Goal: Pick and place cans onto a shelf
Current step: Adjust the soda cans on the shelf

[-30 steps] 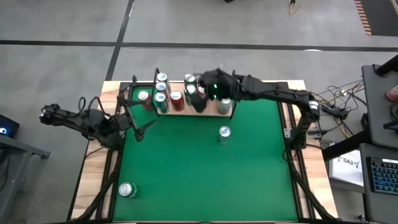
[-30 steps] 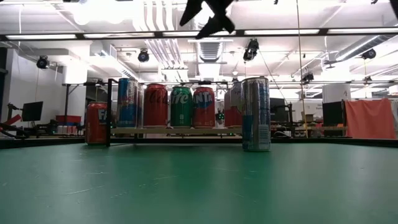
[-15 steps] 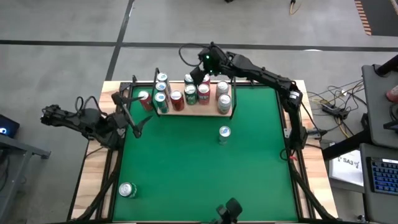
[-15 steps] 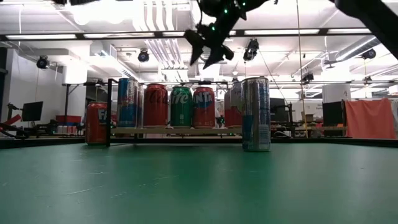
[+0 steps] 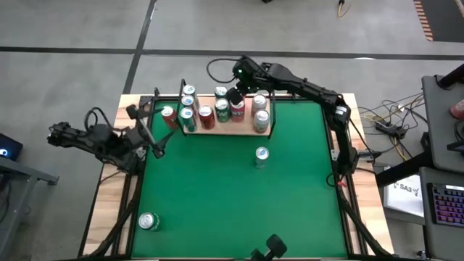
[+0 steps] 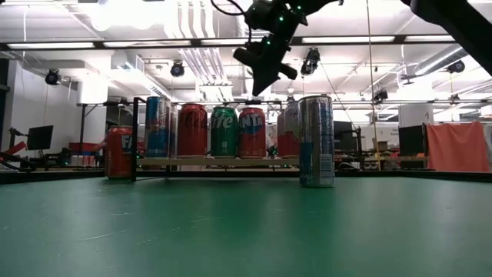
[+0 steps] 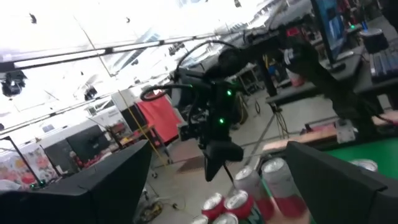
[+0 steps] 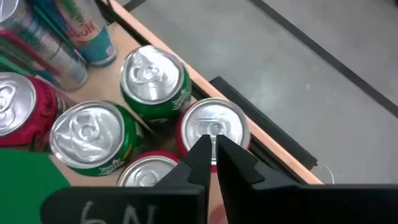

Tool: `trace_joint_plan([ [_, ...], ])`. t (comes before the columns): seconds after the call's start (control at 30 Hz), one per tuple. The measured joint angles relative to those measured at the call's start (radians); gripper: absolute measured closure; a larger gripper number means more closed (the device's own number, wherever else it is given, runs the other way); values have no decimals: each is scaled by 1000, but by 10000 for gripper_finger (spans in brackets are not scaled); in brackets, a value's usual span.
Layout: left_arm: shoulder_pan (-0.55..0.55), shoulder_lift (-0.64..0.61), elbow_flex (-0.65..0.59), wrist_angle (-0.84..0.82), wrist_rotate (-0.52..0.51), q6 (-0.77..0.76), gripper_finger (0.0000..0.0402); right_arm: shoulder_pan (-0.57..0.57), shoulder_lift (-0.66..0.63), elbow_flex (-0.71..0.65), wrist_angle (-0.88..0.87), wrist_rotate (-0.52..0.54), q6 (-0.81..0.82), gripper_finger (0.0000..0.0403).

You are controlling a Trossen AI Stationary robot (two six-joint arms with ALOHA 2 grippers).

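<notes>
Hovering at upper centre, the right gripper [image 5: 234, 95] (fingers pressed together, empty) sits over the shelf [image 5: 250, 133]; an upright loose can [image 5: 261, 156] stands below it, frame-centre.

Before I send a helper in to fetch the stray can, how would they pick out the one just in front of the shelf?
Start at the green table and find the wooden shelf along its far edge. Just in front of the shelf's right end a blue-and-silver can stands upright, alone on the mat; the other loose cans sit in the near-left corner and just left of the shelf.
</notes>
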Motion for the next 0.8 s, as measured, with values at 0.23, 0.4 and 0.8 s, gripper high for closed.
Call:
trace_joint_plan([
  [0.23, 0, -3, 1, 1, 0, 2, 45, 7, 5, -11, 39, 2, 8, 390],
  [0.4, 0, -3, 1, -4, 0, -5, 45, 22, 46, -19, 68, 8, 8, 390],
  [0.8, 0, -2, 1, -6, -27, -5, 45, 24, 85, -21, 80, 80, 8, 390],
])
